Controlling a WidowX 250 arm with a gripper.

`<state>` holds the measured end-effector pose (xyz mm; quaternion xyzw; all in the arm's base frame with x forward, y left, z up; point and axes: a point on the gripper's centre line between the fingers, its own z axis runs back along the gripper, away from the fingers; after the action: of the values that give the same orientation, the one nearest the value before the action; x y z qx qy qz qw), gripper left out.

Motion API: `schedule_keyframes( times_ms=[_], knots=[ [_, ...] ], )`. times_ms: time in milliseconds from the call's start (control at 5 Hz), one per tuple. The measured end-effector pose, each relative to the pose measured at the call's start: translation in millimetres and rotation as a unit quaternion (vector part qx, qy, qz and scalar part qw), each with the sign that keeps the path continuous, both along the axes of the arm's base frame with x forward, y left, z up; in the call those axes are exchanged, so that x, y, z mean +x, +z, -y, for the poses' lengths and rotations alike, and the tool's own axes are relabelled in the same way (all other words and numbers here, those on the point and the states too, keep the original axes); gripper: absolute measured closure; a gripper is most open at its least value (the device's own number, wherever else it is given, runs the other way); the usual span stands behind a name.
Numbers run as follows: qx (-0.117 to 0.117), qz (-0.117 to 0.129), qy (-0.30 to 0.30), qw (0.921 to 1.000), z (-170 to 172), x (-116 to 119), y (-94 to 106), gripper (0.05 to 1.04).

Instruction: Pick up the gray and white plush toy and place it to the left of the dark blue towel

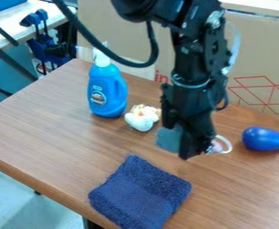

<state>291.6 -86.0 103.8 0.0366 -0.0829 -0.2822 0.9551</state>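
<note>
The black robot gripper [188, 151] hangs over the right half of a brown wood-grain table [40, 125], pointing down. A muted teal-blue thing [168, 138] shows directly at the gripper's left edge in the view, partly hidden by it; at the opposite edge shows a small white curved loop [227, 144] with a pinkish patch beside it. These may be parts of one object, though the gripper covers the middle. I cannot tell whether the claw is apart, together or clamped on the teal-blue thing.

Just beyond and to the left in the view lies a lumpy white-and-tan object [142, 117], near a bright blue plastic bottle [106, 91] with a white top, standing upright. A glossy blue egg-shaped object [264, 138] with a greenish tip lies on the right. A folded dark blue terry cloth [141, 191] lies at the table's near side.
</note>
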Motion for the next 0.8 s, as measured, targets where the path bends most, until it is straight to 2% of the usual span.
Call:
schedule_keyframes(
  times_ms=[200, 400, 600, 800],
  knots=[
    [0.019, -0.020, 0.021, 0.9994, -22.0, -7.9, -7.9, 0.421],
    [0.020, -0.019, 0.085, 0.9960, -64.0, -46.5, 4.9, 0.421],
    [-0.014, -0.005, 0.125, 0.9921, -98.3, -64.0, 6.4, 0.421],
    [-0.038, 0.015, 0.158, 0.9866, -127.5, -62.5, 8.1, 0.421]
  ],
)
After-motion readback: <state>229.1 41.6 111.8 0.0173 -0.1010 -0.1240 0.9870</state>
